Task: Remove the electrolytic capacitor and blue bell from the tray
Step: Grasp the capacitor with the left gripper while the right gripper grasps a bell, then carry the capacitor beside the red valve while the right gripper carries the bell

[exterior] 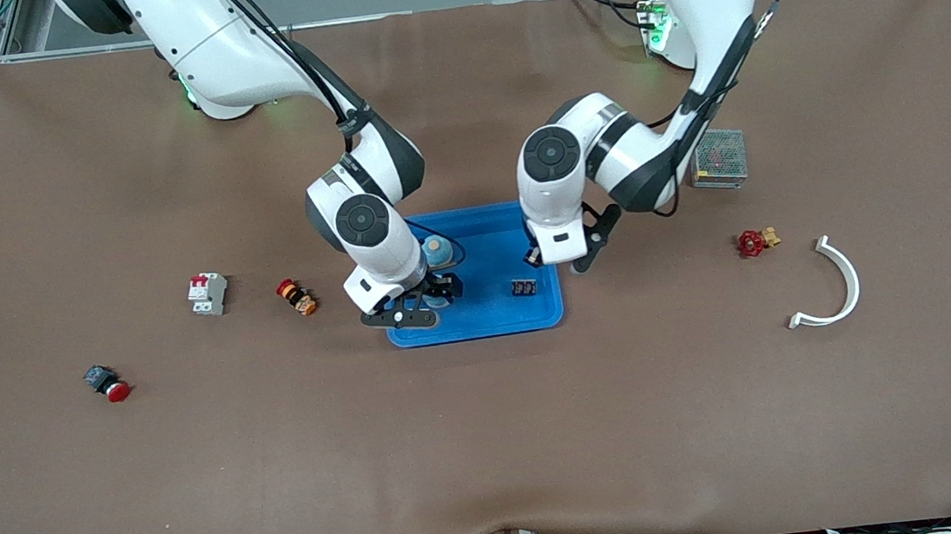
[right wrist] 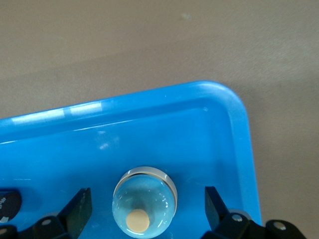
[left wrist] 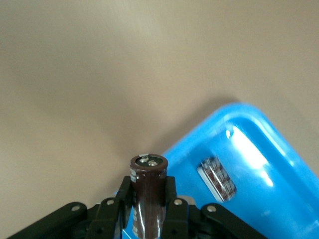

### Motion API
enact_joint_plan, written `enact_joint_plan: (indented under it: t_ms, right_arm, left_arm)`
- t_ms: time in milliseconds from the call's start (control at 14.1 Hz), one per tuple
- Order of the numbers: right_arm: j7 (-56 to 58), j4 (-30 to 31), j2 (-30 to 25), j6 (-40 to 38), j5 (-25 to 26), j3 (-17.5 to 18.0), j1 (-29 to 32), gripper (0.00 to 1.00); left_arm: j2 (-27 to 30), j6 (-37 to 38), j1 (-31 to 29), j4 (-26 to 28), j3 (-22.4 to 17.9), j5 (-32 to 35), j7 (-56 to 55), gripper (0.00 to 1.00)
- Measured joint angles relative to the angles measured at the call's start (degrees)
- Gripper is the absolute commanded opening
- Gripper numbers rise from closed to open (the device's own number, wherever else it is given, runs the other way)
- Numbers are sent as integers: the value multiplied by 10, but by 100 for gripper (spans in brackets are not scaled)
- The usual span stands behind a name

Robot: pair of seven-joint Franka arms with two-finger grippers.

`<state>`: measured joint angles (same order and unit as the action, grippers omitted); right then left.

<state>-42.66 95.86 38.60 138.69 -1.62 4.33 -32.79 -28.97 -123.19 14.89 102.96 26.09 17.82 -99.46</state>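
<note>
Two parts in play. My right gripper (right wrist: pixel 144 209), fingers spread, straddles the glossy domed bell (right wrist: pixel 145 201) on the smooth blue plastic tray (exterior: pixel 524 319). My left gripper (left wrist: pixel 148 209) clamps a brown cylindrical capacitor (left wrist: pixel 148 186) at the tray's left-arm edge.

The right arm's white wrist covers much of the pale blue domed bell (exterior: pixel 437 251) in the blue plastic tray (exterior: pixel 493 317).

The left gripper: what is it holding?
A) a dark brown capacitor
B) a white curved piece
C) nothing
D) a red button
A: in the left wrist view the left gripper has its fingers shut on an upright dark brown capacitor, beside the edge of the blue tray.
</note>
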Motion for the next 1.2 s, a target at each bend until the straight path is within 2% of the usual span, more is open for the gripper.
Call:
enact_joint_plan:
  t_ms: [283,637,1202]
  right_arm:
    - [0,0,14,13,0,0,-2,100]
    - [0,0,27,27,2,0,-4,100]
    - [0,0,33,27,4,-1,-26,100]
  left_arm:
    - [29,27,-41,29,1,0,58,0]
    - [37,73,-102,47,5,0,125,0]
    - [45,79,-235,116,18,0,230,0]
